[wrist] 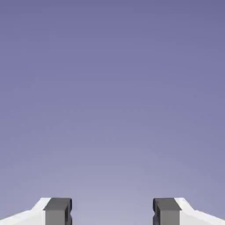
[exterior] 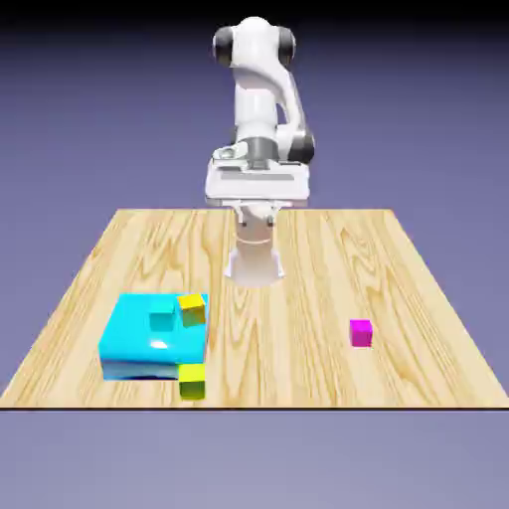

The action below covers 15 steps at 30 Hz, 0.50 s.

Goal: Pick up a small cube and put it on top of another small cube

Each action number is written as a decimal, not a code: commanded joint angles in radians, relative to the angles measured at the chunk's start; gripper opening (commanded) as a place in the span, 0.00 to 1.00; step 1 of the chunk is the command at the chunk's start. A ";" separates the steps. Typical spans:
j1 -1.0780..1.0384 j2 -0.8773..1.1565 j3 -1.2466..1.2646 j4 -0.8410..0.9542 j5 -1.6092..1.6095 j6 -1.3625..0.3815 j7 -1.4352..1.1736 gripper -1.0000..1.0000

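Gripper (wrist: 112,213) raised, fingers (wrist: 58,211) spread wide around nothing, pink cube (exterior: 361,333) alone, two yellow cubes (exterior: 192,309) against blue block (exterior: 149,338).

backdrop (exterior: 80,99): plain blue-violet, lighter lower down, filling everything behind and around the pincer (wrist: 112,213) | desk (exterior: 298,298): light wood with visible grain, below the pincer | light: even, soft, no hard shadows

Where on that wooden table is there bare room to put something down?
Free: the wide middle strip between the cyan block and the magenta cube. Crowded: the exterior view's left, where two yellow cubes touch the block.
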 commanded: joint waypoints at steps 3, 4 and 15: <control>0.015 0.109 -0.036 0.097 0.009 -0.109 -0.027 0.50; 0.019 0.145 -0.048 0.129 0.012 -0.145 -0.036 0.50; 0.073 0.544 -0.182 0.483 0.046 -0.544 -0.134 0.50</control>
